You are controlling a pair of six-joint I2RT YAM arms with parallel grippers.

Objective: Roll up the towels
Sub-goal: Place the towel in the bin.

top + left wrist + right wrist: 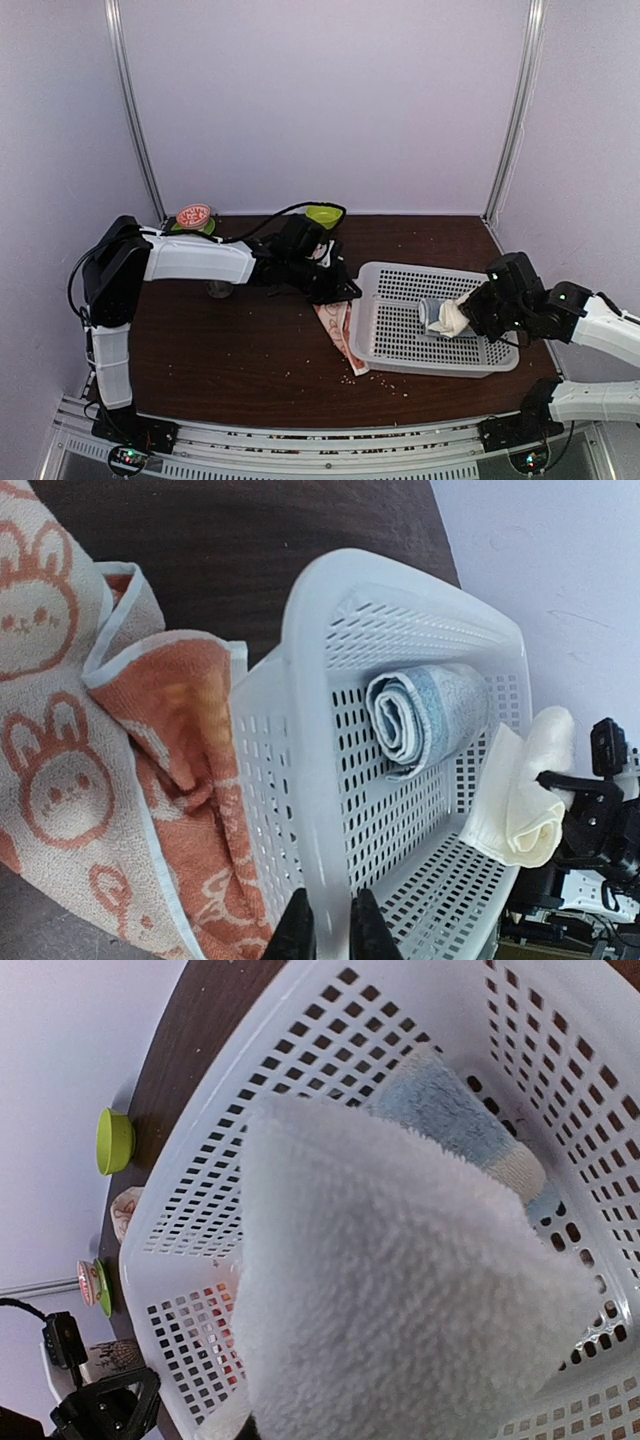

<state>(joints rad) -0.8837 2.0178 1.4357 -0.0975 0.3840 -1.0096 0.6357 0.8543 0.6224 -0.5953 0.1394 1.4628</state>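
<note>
Left wrist — rabbit towel; white basket.

White perforated basket sits right of centre on the dark brown table, with a pale blue-white roll lying inside. Green bowl and red-patterned round bowl at the far edge. Crumbs scattered by the basket's near side.

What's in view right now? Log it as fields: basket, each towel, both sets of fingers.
basket: white, perforated, right of centre
blue-white roll: lying inside the basket
cream towel: rolled, held over the basket
rabbit towel: unrolled, left of the basket, partly under it
left fingers: closed on the basket's rim
right fingers: closed on the cream towel
</note>
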